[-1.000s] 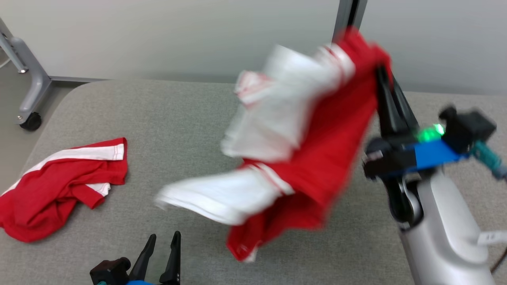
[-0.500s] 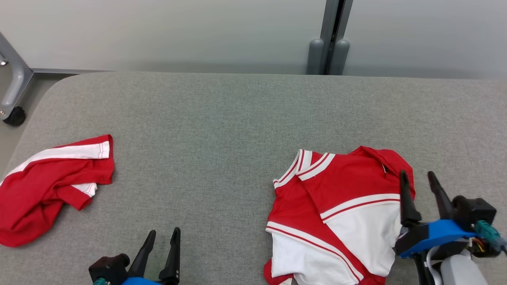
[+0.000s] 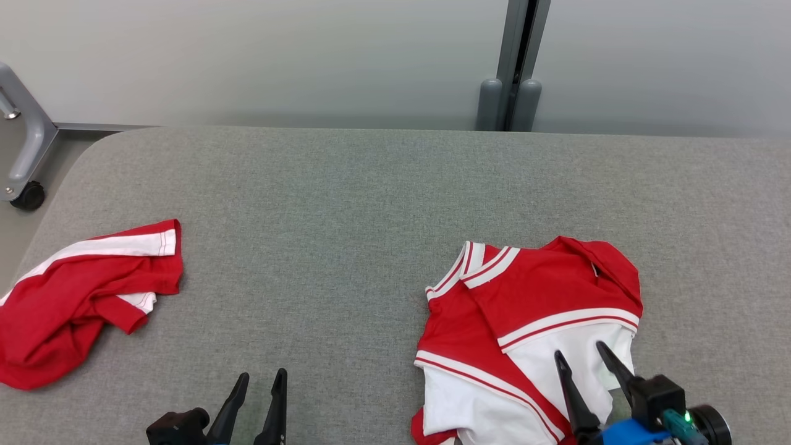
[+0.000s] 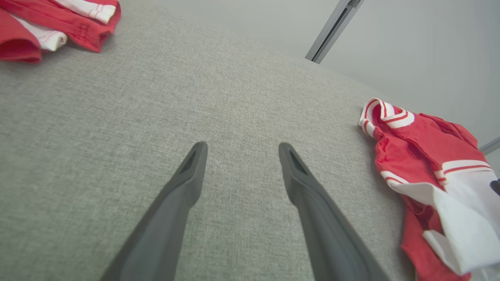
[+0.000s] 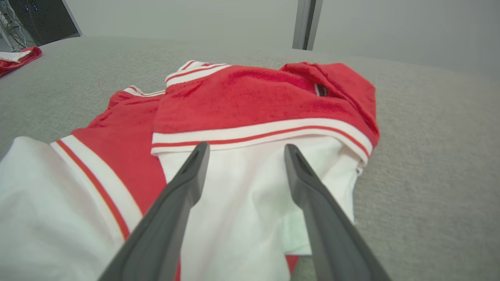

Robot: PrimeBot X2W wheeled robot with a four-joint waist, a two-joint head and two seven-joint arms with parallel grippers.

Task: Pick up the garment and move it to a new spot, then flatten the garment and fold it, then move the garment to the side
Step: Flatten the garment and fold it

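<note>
- Two red-and-white garments lie on the grey tabletop (image 3: 340,216), well apart from each other; the garment (image 3: 531,334) sits at the near right, loosely heaped, with a red flap edged in stripes lying over a white panel; the second garment (image 3: 74,290) is bunched at the near left edge
- Two end effectors show, one per arm, each with two long dark fingers
- The right end effector (image 3: 579,349) stands at the lower right of the head view, its fingers pointing away from the robot over the garment's white panel; they are spread wide with nothing pinched between them; in the right wrist view the tips lie just short of the striped edge; whether they touch the cloth I cannot tell
- The left end effector (image 3: 262,376) stands at the lower left, between the two garments, fingers spread wide and empty over bare tabletop
- One grey post (image 3: 510,93) stands at the wall behind the tabletop; one caster (image 3: 28,196) rests on the floor at far left
</note>
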